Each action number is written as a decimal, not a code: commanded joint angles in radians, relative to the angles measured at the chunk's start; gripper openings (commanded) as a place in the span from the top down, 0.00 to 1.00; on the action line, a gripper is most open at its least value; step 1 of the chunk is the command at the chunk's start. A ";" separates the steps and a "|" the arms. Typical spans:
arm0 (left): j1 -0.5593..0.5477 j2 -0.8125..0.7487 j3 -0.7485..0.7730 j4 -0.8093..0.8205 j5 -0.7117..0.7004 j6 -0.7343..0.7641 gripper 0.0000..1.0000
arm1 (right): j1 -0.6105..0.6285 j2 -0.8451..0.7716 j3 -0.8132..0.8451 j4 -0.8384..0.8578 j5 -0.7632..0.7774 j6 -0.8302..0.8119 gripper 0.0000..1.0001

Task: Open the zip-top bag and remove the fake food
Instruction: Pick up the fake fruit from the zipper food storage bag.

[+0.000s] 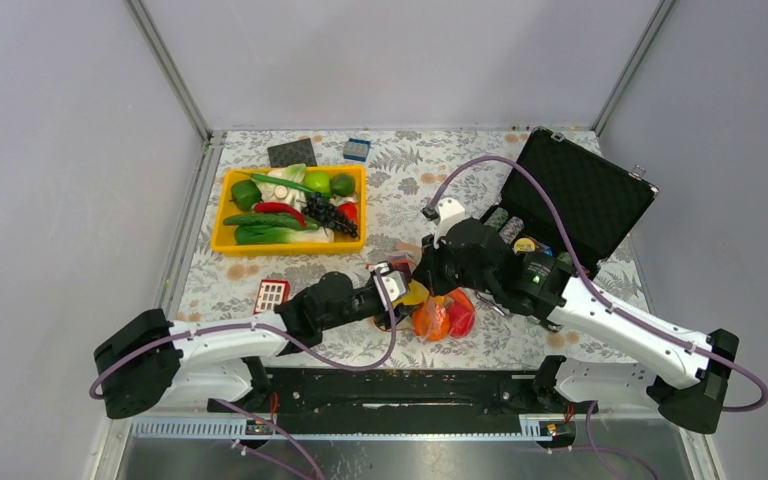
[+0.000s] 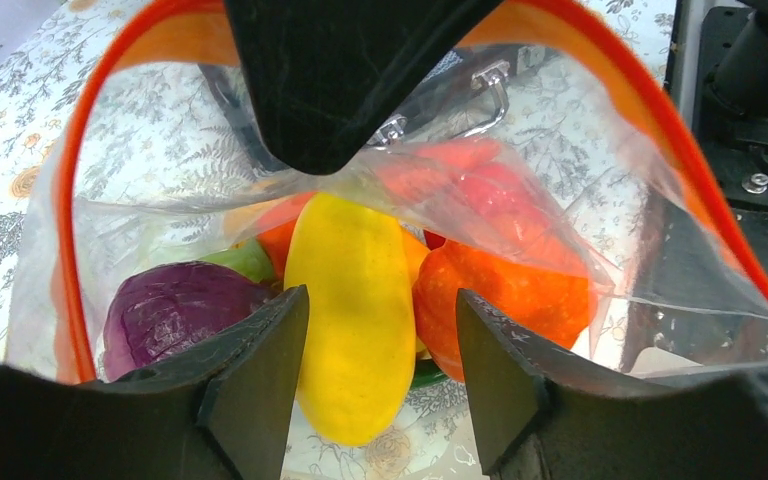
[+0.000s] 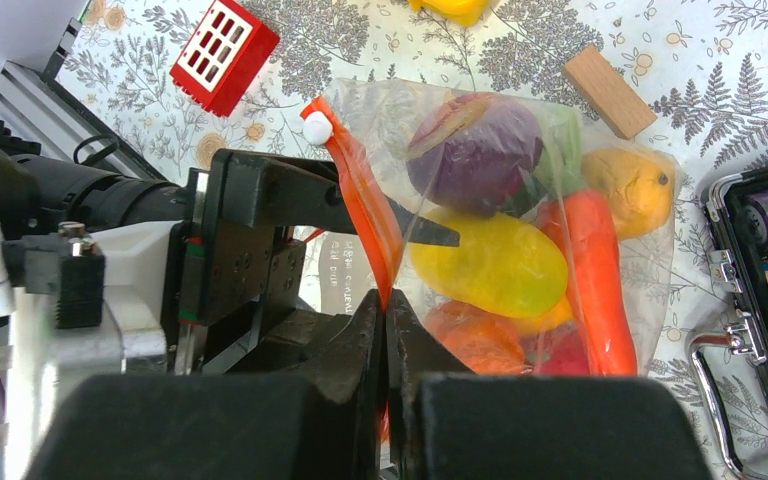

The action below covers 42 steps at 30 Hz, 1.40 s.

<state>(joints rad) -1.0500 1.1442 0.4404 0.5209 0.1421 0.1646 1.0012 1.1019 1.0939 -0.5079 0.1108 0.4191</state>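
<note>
The bag (image 1: 444, 316) lies on the bench (image 1: 410, 190) by the middle of its near edge, the food (image 3: 600, 270) inside it. The right end effector (image 3: 385, 300) is clenched on the orange zip strip (image 3: 368, 215); the left end effector (image 2: 378, 295) is in the bag's mouth, released, its 2 fingers (image 2: 260, 370) either side of a yellow piece (image 2: 355, 330).

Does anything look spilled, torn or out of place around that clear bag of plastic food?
Nothing stands out. The crinkly clear zip-top bag is open and looks untorn, and the glossy plastic food pieces sit inside it, none spilled.
</note>
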 commanded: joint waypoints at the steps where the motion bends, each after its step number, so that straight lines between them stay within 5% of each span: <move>1: -0.004 0.036 -0.004 0.105 -0.038 0.023 0.43 | 0.000 -0.032 -0.011 0.000 -0.002 0.013 1.00; 29: -0.005 0.266 0.022 0.232 -0.021 0.050 0.31 | 0.000 -0.078 -0.076 -0.002 0.021 0.032 1.00; 38: -0.004 0.271 0.023 0.215 -0.018 0.039 0.59 | -0.002 -0.089 -0.088 -0.002 0.034 0.032 1.00; 42: -0.005 0.227 0.018 0.183 -0.006 0.037 0.64 | -0.004 -0.098 -0.100 -0.003 0.053 0.034 1.00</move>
<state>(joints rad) -1.0523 1.4048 0.4450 0.7376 0.1234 0.2100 1.0012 1.0313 1.0046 -0.5186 0.1223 0.4450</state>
